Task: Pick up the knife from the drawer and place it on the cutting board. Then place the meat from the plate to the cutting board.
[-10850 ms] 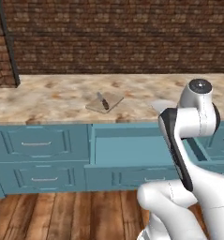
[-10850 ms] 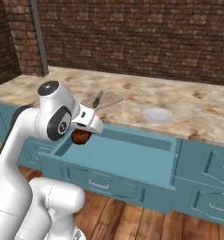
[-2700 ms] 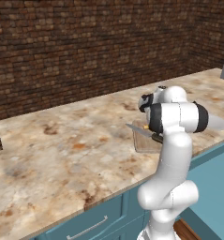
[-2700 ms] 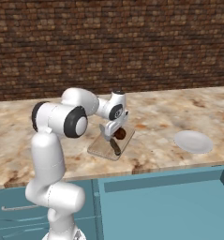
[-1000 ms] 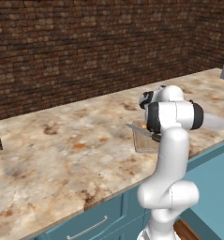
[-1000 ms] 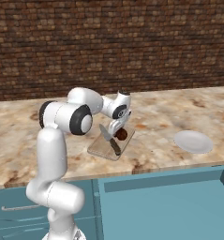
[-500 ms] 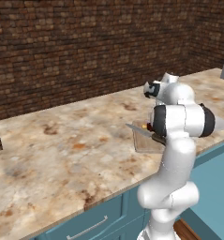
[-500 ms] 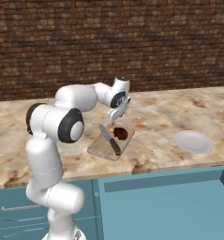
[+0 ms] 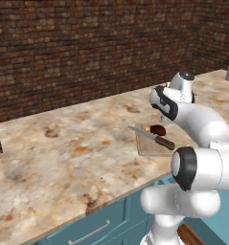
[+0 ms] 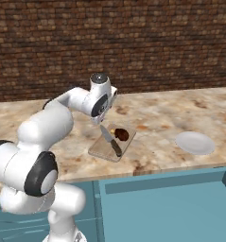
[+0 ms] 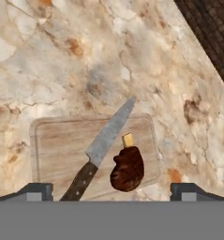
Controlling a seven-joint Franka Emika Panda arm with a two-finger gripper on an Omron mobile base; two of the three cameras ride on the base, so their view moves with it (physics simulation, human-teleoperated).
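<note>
We see the cutting board (image 11: 92, 152) lying flat on the speckled stone bench (image 10: 171, 118). The knife (image 11: 101, 147) lies on the cutting board at a slant. Its brown handle is near one edge of the board, and the tip of its silver blade pokes just past the other edge, over the bench. The meat (image 11: 127, 168) sits on the cutting board too, right beside the knife, near the place where the blade meets the handle. We see a small pale bit sticking out of the meat at one end.

In the right base view the knife (image 10: 110, 140) and the meat (image 10: 121, 134) lie side by side on the cutting board (image 10: 105, 149). The plate (image 10: 195, 142) sits on the bench well off to the side of the board, with nothing on it. In front of the bench the drawer (image 10: 166, 212) is pulled open, and we see its flat teal inside.

Our gripper (image 11: 111, 190) hangs above the cutting board and looks down at it. Its two dark tips are spread far apart, and it is holding nothing. In the left base view the arm bends over the bench, next to the cutting board (image 9: 152, 143).

A brick wall (image 9: 87, 48) stands behind the bench.
</note>
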